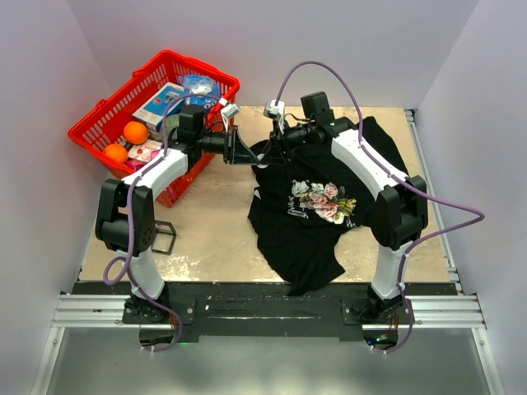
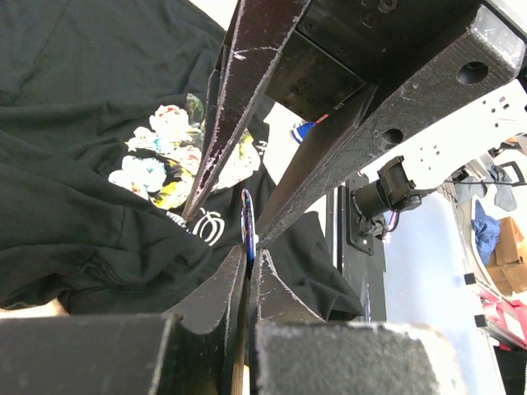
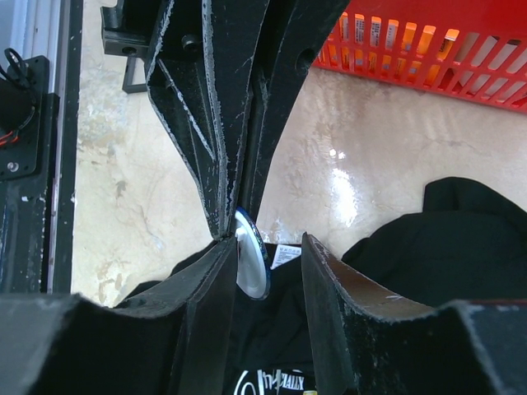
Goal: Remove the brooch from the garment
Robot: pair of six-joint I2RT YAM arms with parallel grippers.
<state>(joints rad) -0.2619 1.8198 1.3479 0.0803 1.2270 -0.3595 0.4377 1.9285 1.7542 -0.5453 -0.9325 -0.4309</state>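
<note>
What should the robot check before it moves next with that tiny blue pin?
1. Is the left gripper shut on the brooch: ok.
2. Are the jaws of the right gripper apart: ok.
3. Are its fingers clear of the brooch: cannot tell; one sits very close.
4. Is the brooch free of the garment: cannot tell; fabric lies right beneath it.
5. Is there room beside the left arm: not ok; the red basket sits right beside it.
</note>
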